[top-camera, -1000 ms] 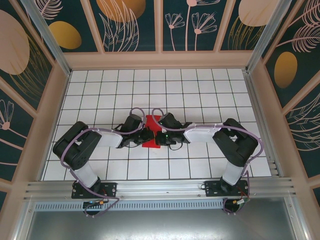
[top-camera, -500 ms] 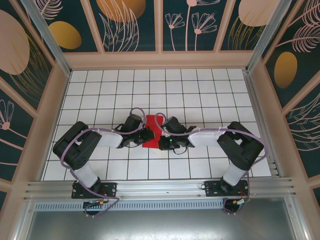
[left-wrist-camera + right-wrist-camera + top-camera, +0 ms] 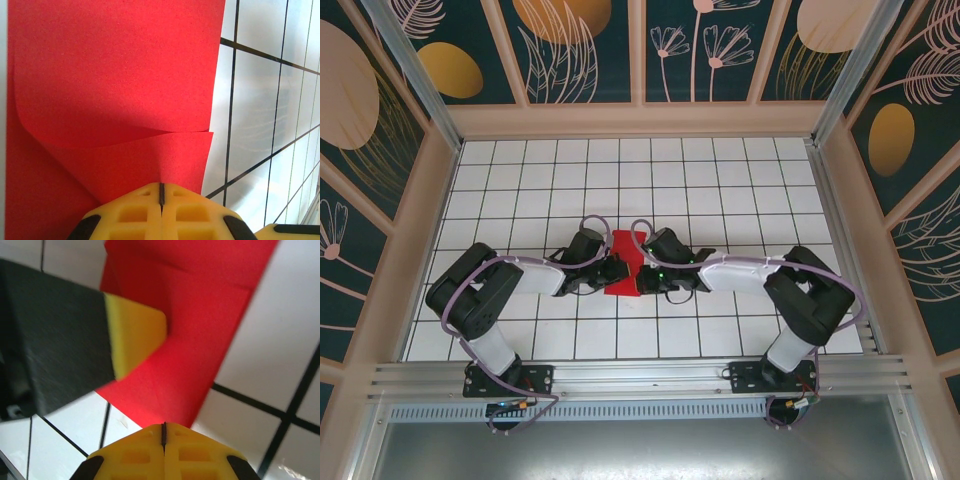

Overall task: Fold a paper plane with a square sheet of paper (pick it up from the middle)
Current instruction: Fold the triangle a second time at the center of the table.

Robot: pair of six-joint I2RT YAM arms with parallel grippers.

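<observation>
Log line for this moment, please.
stage: folding | red paper: partly folded | left gripper: shut on flap | right gripper: shut at paper edge

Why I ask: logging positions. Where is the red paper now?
Top view: the red paper lies mid-table on the grid, between the left pincer and right pincer.

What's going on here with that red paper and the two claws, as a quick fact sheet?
Paper: bright red thin paper sheet, partly folded, one flap curling over the layer below
Left gripper: yellow fingers shut, tips at the flap's edge
Right gripper: fingers shut, tips at the paper's edge
Surface: white gridded table
Grip: unclear whether either pinches the paper
</observation>
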